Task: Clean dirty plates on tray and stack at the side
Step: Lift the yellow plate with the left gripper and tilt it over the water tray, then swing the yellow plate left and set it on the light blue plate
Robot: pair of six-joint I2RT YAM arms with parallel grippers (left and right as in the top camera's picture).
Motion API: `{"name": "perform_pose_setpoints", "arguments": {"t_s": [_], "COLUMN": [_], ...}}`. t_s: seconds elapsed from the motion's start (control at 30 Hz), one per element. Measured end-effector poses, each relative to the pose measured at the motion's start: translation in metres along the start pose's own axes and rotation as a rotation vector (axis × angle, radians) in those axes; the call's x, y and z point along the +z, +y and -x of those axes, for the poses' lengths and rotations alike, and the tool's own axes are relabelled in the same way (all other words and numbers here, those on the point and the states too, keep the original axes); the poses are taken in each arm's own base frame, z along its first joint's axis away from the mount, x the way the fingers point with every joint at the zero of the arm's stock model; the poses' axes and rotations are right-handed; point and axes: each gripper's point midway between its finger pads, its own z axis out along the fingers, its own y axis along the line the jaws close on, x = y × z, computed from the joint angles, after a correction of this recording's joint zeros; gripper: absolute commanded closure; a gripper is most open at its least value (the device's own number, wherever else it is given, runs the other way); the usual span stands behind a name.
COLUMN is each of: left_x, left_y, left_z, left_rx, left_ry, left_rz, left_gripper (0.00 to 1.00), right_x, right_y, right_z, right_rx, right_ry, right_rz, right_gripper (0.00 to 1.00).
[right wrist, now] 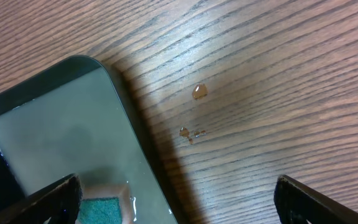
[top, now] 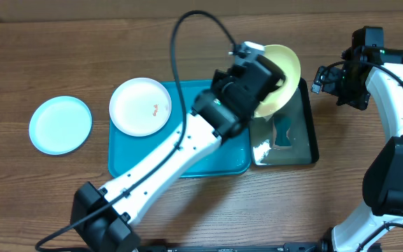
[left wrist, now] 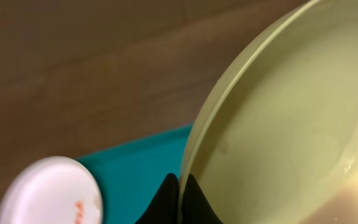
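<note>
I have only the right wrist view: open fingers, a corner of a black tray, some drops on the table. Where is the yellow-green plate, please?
Observer: The left gripper holds the yellow-green plate by its rim, tilted, over the far end of the black tray.
Operator: And the white plate, is it clean?
Observer: No. It lies on the teal tray and has an orange smear on it.
Operator: Is any plate at the side?
Observer: Yes, the cyan plate lies on the table, left of the teal tray.
</note>
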Motion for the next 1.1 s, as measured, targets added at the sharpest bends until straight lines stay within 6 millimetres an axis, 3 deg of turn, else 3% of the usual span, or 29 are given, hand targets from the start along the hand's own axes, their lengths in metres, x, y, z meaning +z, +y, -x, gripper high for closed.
{"name": "perform_pose_setpoints", "arguments": {"t_s": [0.37, 0.83, 1.1], "left_x": [-0.053, -0.064, -0.061], "left_y": [-0.019, -0.016, -0.014], "left_z": [0.044, 0.07, 0.061], "left_rx": [0.257, 0.333, 0.329], "left_ry": [-0.252, -0.327, -0.299], "left_rz": [0.222, 0.292, 0.288], "left_gripper": [0.96, 0.96, 0.96], "right_x": [0.0, 0.0, 0.0], "right_y": [0.0, 0.0, 0.0], "right_z": [0.0, 0.0, 0.0], "right_rx": [0.0, 0.0, 0.0], "right_ry": [0.0, 0.0, 0.0], "right_rz": [0.0, 0.0, 0.0], "right_gripper": [0.0, 0.0, 0.0]}}
